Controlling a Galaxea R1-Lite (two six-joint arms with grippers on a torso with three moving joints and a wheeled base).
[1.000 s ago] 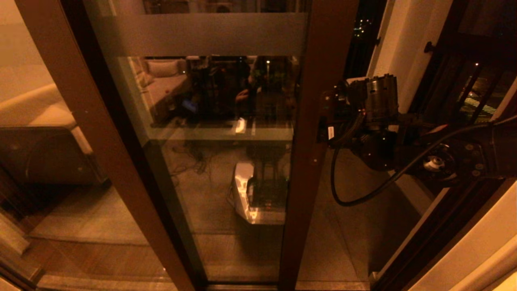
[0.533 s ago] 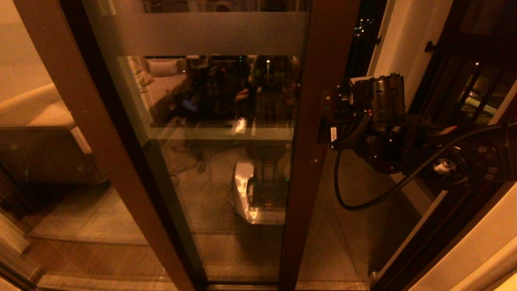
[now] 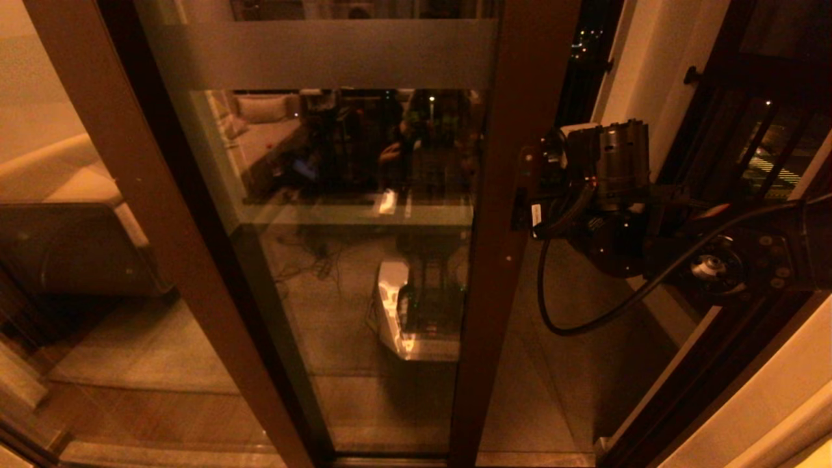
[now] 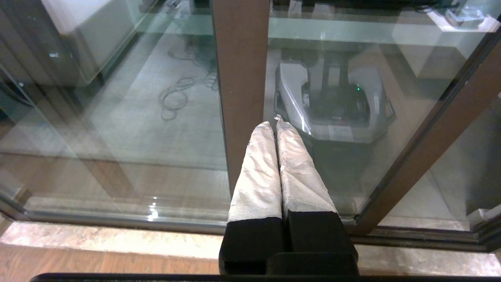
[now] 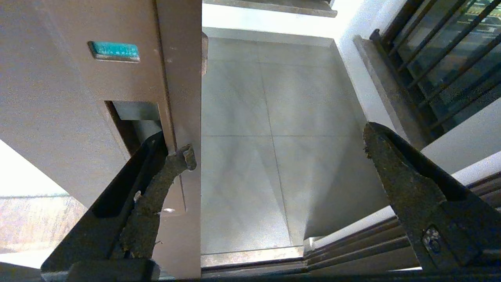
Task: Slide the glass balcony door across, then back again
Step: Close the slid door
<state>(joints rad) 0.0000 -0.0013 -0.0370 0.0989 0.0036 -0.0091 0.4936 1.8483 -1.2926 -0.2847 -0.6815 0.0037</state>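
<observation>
Right wrist view | right pincer (image 5: 274,156) spread wide, one finger (image 5: 156,172) hooked in the glass balcony door (image 3: 364,195) stile's recessed handle (image 5: 135,125) | door partly open | advice: pull steadily along the track | left pincer (image 4: 276,127) closed, parked.

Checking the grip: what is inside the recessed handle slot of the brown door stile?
One finger of the open right gripper reaches into the recessed handle slot; its tip is hidden.
</observation>
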